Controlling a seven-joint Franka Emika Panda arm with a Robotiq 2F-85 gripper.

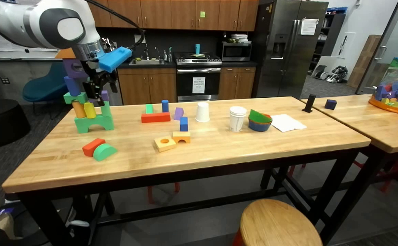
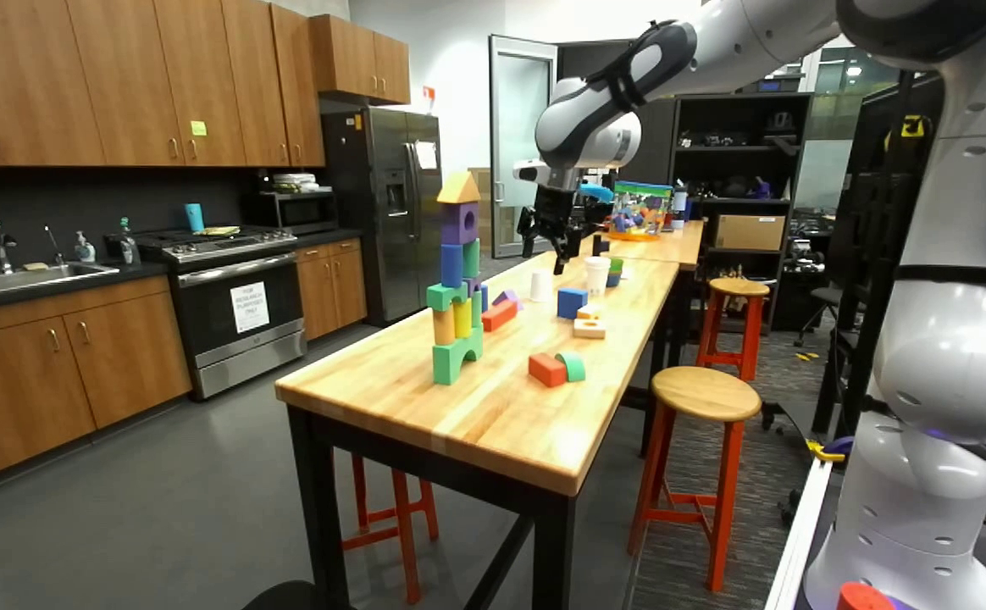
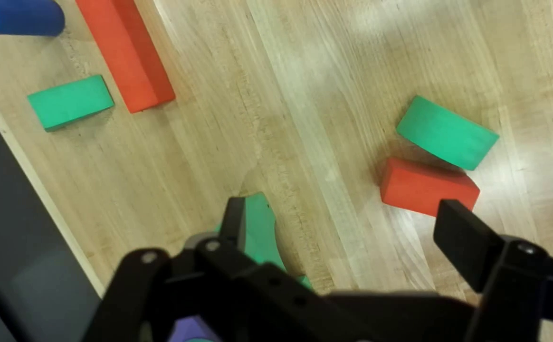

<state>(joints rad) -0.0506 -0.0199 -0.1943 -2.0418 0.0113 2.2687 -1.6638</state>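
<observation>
Gripper (image 3: 345,228), fingers (image 3: 466,242) spread wide w/ nothing btwn., hangs beside, not touching, vert. block tower (image 2: 452,271) on table (image 2: 493,415), per an exterior view. Wrist view puts tower lower L, red block (image 3: 419,190) and green half-round (image 3: 447,133) R.

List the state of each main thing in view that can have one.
Black two-finger gripper: open, empty.
Multicoloured block tower: standing.
Blue cylindrical block: upright.
Long red block: lying flat.
Shorter white cup: upside down.
Taller white paper cup: upright.
Green bowl: tilted.
Dark metal refrigerator: doors shut.
Black oven: door shut.
Wooden wall cabinets: shut.
</observation>
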